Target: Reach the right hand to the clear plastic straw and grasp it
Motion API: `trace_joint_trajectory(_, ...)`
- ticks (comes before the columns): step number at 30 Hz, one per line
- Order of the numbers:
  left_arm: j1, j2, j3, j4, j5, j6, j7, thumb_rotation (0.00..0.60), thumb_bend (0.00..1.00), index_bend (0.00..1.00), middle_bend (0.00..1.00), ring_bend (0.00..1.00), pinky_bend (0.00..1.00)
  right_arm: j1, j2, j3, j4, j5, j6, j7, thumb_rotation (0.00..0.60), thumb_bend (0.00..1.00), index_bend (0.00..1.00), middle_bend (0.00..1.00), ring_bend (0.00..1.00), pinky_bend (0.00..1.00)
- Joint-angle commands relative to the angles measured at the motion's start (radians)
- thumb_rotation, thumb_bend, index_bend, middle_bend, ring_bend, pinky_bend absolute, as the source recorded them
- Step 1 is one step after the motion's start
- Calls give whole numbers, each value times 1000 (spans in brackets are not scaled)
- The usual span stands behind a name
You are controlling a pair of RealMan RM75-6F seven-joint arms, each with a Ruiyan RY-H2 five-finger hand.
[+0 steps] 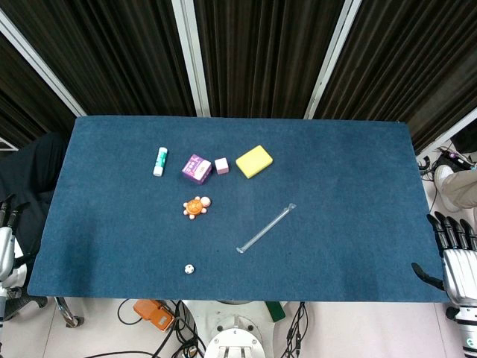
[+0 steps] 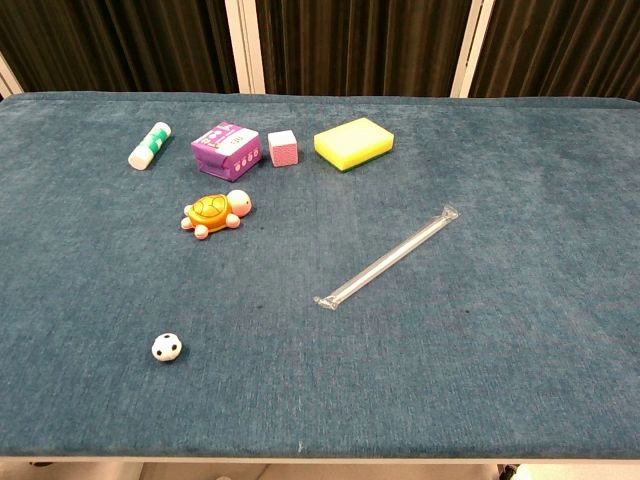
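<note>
Dark pleated curtains back a table covered in blue cloth [image 1: 343, 171]. Near its middle I see the clear plastic straw [image 1: 266, 228], lying flat on a diagonal and touching nothing. Behind it, in a row, lie a green-capped glue stick [image 1: 159, 161], a purple box [image 1: 197, 168], a small pink cube [image 1: 221, 165] and a yellow sponge [image 1: 254, 161]; an orange toy turtle [image 1: 196, 206] and a tiny soccer ball [image 1: 189, 268] sit nearer me. My right hand [image 1: 453, 257] hangs off the table's right edge, fingers spread, empty, well apart from the straw. My left hand [image 1: 7, 242] shows only partly at the left edge; it is open, but whether it is moving I cannot tell.
</note>
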Motion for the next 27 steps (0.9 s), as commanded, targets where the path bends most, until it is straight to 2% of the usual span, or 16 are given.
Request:
trace_joint_trajectory(1, 0, 1, 0, -1, -1, 0, 0, 600, 324, 146, 0, 14, 92, 2, 1, 1, -2, -1, -7, 1, 600, 302, 125, 107, 115, 67)
trace_joint_trajectory(10, 2, 0, -1, -6, -5, 1, -2, 600, 324, 146, 0, 14, 92, 9, -2, 8, 1, 0, -32, -3, 600, 302, 125, 107, 115, 67)
trace_joint_trajectory(14, 5, -3, 3, -9, 4, 8, 2, 600, 324, 146, 0, 14, 92, 44, -23, 12, 18, -18, -82, -29, 600, 302, 135, 107, 115, 73)
trace_joint_trajectory(17, 5, -5, 4, -11, 5, 8, 4, 600, 324, 146, 0, 15, 92, 107, -27, 17, 27, -35, -176, -26, 600, 302, 139, 107, 115, 84)
trace_joint_trajectory(22, 3, -4, 1, -9, 1, 4, -2, 600, 324, 146, 0, 14, 92, 288, -27, 67, 54, -53, -402, 42, 600, 302, 169, 107, 116, 88)
trace_joint_trajectory(27, 5, 0, -2, -9, -5, 3, -13, 600, 324, 146, 0, 14, 92, 479, -105, 120, 148, -48, -617, 90, 600, 301, 262, 107, 116, 88)
